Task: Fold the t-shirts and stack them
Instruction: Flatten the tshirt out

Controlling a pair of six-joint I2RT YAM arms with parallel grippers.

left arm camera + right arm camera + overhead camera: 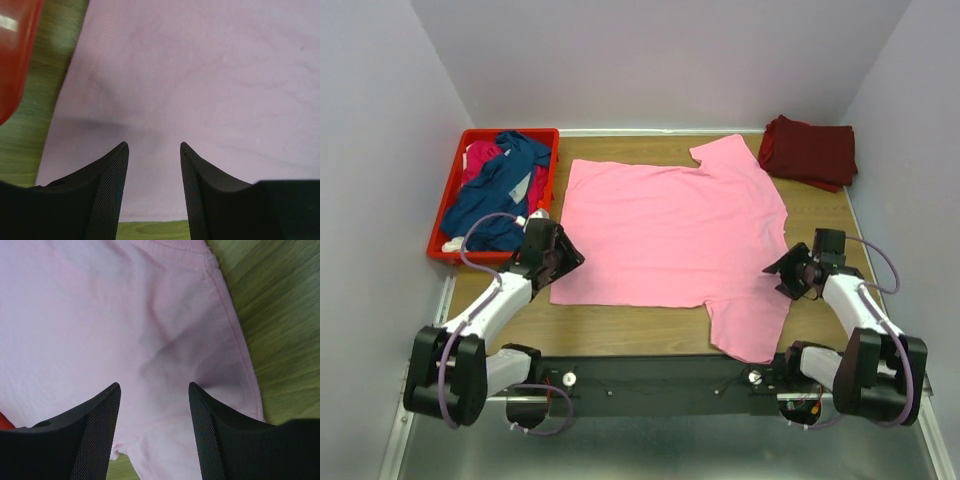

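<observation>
A light pink t-shirt (670,235) lies spread flat on the wooden table, its near sleeve reaching the front edge. My left gripper (563,262) is open just above the shirt's near left corner (150,100). My right gripper (782,272) is open over the shirt's right edge near the sleeve seam (165,350). A folded dark maroon t-shirt (810,152) lies at the far right corner. A navy blue t-shirt (500,190) and a magenta one (480,157) lie crumpled in the red crate.
The red plastic crate (444,208) stands at the far left, close to my left gripper; its corner shows in the left wrist view (15,55). White walls enclose the table on three sides. Bare wood (620,325) runs along the front edge.
</observation>
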